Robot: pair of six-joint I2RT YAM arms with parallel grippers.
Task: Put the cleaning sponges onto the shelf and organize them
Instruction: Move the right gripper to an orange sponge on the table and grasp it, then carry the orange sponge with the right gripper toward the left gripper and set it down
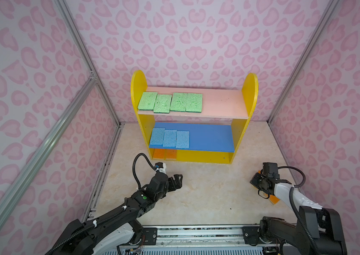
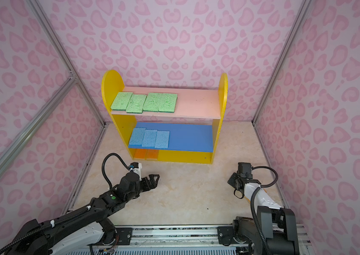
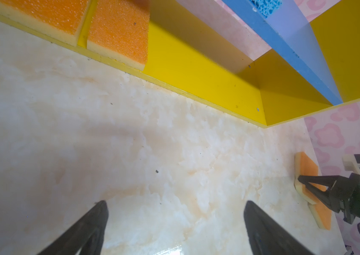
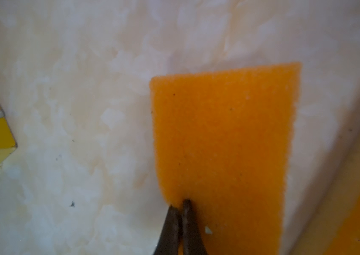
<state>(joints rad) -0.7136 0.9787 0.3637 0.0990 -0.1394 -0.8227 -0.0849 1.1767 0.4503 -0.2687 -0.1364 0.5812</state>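
Shelf (image 1: pixel 139 88): 4 green sponges (image 1: pixel 170 102) top, 3 blues (image 1: pixel 169 138) mid, 2 oranges (image 1: pixel 164 153) btm; pinched orange (image 4: pixel 223 143), spare orange (image 1: pixel 274 200) off-shelf.

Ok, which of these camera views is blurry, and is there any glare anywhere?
Right wrist view: soft all over, the orange sponge fuzzy-edged. Left wrist view: sharp on the shelf, its own fingers blurred, glare on the floor between them. Both top views: evenly lit, no glare.

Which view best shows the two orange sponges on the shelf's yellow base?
The left wrist view: the two orange sponges show close, side by side on the yellow base. In both top views the blue board hides all but their front parts. The right wrist view shows neither.
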